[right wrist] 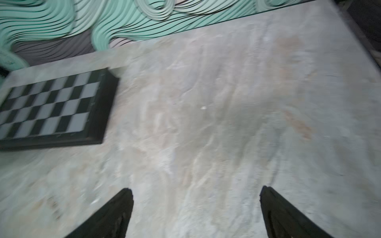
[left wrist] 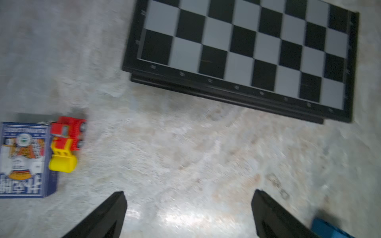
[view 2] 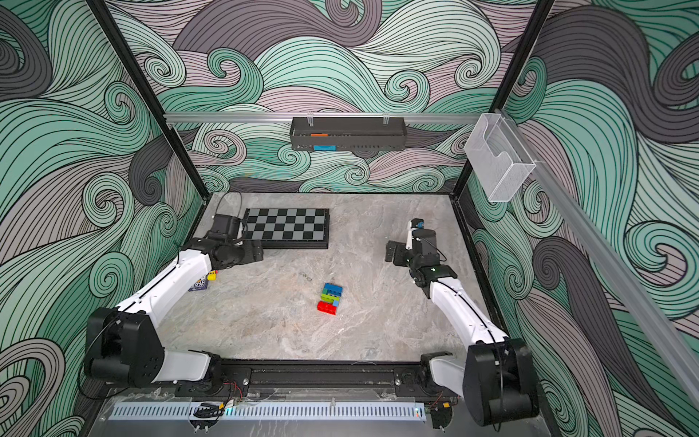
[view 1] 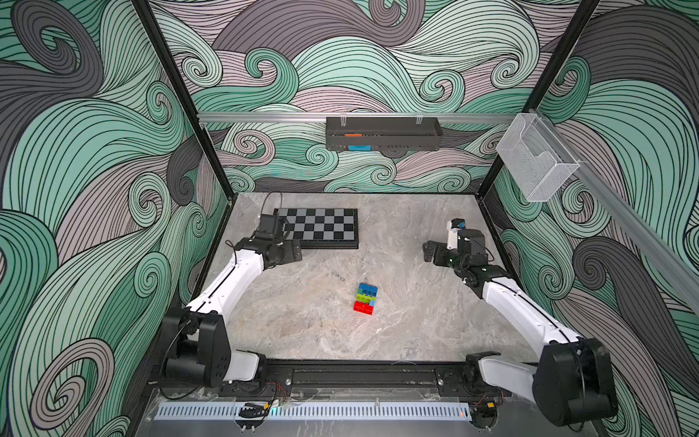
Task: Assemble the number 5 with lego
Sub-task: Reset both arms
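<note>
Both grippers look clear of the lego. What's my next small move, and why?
Probably just draw both arms back to rest: the number 5 lies on the table with all its rows joined, and the left gripper and right gripper are open, empty and well apart from it.

Your number 5 (view 1: 365, 299) lies near the middle of the table (view 1: 408, 333). Behind it, to the left, lies the checkered board (view 1: 319, 227); at the left edge, a toy truck (view 2: 212, 275) touches a small box (view 2: 199, 283).

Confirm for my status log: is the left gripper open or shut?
Open. The left gripper shows fingers wide apart in its wrist view, only bare table between them.
</note>
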`<state>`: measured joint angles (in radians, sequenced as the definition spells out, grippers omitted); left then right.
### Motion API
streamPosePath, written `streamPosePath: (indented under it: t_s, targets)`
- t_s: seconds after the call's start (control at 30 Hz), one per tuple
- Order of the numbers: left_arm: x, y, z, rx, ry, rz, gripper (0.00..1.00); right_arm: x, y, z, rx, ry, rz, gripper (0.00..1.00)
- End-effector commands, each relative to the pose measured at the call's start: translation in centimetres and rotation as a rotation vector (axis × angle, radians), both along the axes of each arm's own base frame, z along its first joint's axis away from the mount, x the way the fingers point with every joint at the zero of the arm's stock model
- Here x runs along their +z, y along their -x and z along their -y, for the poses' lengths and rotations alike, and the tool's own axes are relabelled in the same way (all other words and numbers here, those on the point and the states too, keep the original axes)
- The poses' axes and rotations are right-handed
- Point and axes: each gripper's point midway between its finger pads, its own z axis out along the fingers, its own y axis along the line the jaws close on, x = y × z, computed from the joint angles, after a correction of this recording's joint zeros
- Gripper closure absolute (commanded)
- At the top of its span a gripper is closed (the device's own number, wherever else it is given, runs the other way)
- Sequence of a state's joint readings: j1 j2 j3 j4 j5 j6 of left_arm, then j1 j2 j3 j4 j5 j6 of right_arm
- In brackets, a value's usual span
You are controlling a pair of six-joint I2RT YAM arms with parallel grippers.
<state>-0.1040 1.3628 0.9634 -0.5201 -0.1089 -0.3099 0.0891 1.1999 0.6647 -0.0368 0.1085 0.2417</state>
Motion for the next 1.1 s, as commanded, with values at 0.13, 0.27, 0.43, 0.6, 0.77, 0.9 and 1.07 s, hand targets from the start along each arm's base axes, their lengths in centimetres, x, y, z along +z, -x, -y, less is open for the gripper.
streamPosePath:
  t_s: [0.13, 0.27, 0.43, 0.6, 0.77, 0.9, 1.07]
  targets:
    - [-3.2, -4.2, -9.4, 0.163, -0.249, 0.16, 0.02, -2.2, -2.6, 4.2, -0.098, 0.175, 0.224, 0.01]
    - [-3.9, -6.0, -9.1, 0.15, -0.213, 0.341, 0.02, -3.2, -5.0, 2.3, 0.036, 0.223, 0.21, 0.01]
    - [-4.2, -5.4, -5.1, -0.074, -0.146, 0.476, 0.04, -4.2, -4.1, 1.1, 0.114, 0.196, 0.291, 0.01]
    - [-4.6, -4.9, -6.0, -0.003, -0.199, 0.491, 0.01, -3.8, -3.4, 0.2, 0.094, 0.305, 0.378, 0.01]
    - [-4.2, -4.9, -6.0, 0.0, -0.209, 0.503, 0.01, -2.9, -1.7, -0.6, 0.118, 0.322, 0.476, 0.01]
    - [-4.1, -5.1, -5.9, -0.015, -0.22, 0.524, 0.01, -3.9, -3.4, -0.6, 0.175, 0.249, 0.386, 0.01]
    - [-4.1, -4.8, -5.8, -0.011, -0.203, 0.507, 0.01, -4.0, -3.2, -0.5, 0.211, 0.188, 0.371, 0.01]
